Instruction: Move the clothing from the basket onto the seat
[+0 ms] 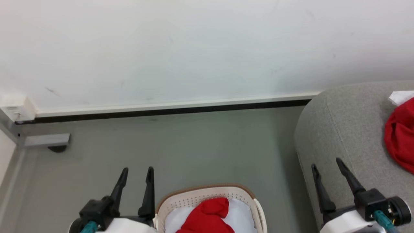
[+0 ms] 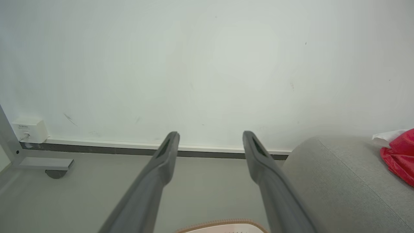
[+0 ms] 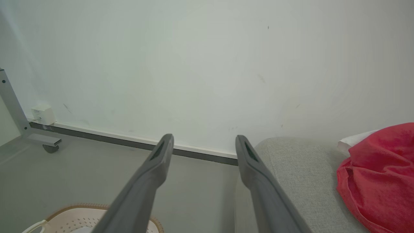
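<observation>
While both arms hang low at the frame's foot, the left pincer (image 1: 137, 169) has its fingers spread wide with nothing between them. The right pincer (image 1: 325, 162) is just as wide and just as bare. Between the two, close beside the left one's right finger, sits the basket (image 1: 207, 187). Its rounded end points the same way as the fingers, toward the wall (image 1: 194, 48). Its near part is cut off at the edge, so its full length can't be judged. Inside, a red garment (image 1: 210, 212) lies bunched on a white cloth (image 1: 241, 210), one fold pushed up toward the far rim. The right pincer shows against the rounded arm of the sofa (image 1: 349, 129). Off to that pincer's right, well apart, a second red garment (image 1: 401, 139) is heaped on the sofa. Its long side runs along the fingers' line, with a white scrap (image 1: 401, 96) at its far end.
</observation>
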{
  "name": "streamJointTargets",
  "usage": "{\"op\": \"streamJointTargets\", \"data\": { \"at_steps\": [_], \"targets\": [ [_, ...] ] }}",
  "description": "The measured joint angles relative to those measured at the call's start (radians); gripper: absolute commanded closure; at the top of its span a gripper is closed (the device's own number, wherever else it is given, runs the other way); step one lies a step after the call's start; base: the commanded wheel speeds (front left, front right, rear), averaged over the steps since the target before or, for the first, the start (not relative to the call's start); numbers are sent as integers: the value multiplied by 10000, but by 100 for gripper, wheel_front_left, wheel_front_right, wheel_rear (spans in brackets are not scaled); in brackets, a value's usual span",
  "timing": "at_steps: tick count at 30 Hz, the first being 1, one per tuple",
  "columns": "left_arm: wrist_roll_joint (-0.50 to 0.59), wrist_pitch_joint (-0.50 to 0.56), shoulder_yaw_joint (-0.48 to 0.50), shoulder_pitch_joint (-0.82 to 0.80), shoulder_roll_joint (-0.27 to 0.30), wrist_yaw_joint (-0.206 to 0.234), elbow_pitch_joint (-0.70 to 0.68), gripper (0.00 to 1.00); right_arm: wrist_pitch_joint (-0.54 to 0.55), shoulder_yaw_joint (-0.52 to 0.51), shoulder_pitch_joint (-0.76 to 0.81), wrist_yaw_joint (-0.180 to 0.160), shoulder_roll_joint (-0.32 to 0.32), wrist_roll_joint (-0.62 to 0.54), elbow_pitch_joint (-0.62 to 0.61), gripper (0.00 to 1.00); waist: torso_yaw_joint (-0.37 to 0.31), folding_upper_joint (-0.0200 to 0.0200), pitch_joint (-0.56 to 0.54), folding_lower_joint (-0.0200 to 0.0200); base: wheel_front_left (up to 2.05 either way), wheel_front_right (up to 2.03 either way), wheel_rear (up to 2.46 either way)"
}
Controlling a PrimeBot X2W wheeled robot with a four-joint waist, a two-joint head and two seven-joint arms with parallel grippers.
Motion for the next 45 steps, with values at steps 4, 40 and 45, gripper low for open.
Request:
{"op": "streamJointTargets", "data": {
  "at_steps": [4, 40, 45],
  "targets": [
    [562, 0, 619, 475, -355, -322, 50, 0, 0, -130, 503, 0, 161, -59, 6, 0, 108, 0, -352, 1, 0, 0, 0],
    [2909, 2439, 58, -2092, -993, -2234, 3822, 0, 0, -151, -666, 0, 368, 882, -915, 0, -1090, 1, 1997, 5, 0, 0, 0],
    [2945, 3547, -416, -2941, -1014, -2405, 4909, 0, 0, -2, -1117, -2, 364, 1379, -1156, 0, -1481, 0, 2933, 6, 0, 0, 0]
  ]
}}
